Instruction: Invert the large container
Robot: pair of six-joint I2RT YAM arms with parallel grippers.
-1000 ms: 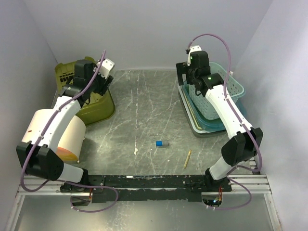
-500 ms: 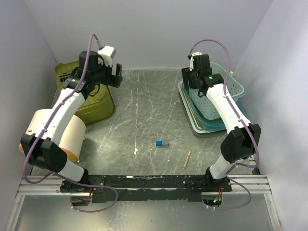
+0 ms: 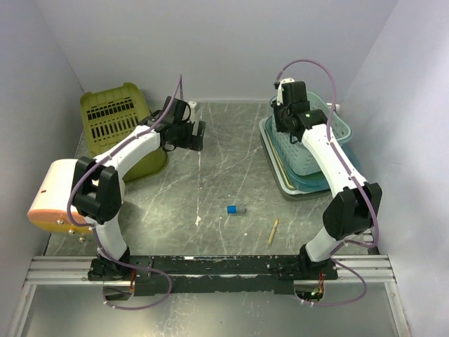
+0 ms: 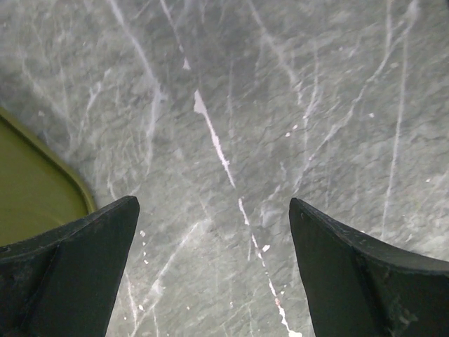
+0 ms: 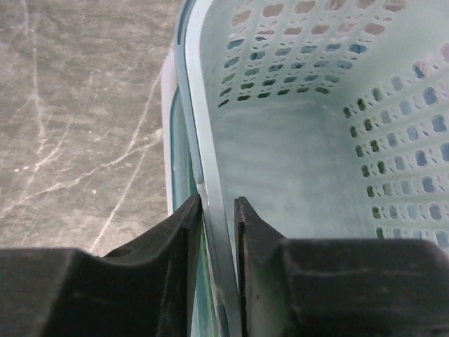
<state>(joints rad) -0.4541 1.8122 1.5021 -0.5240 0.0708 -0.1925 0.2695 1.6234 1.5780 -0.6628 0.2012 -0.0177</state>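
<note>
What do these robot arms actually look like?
The left arm and right arm are white tubes with black joints. A purple cable loops along each. The left gripper and right gripper have two blunt black fingers. A small green light shows on the right arm.

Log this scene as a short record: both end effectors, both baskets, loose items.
left end effector: open, empty, over bare table
right end effector: closed on the rim of the teal basket
teal basket: upright, sitting in stacked trays
green basket: back left, slotted face toward the top camera, no end effector on it
loose items: blue block, wooden stick
</note>
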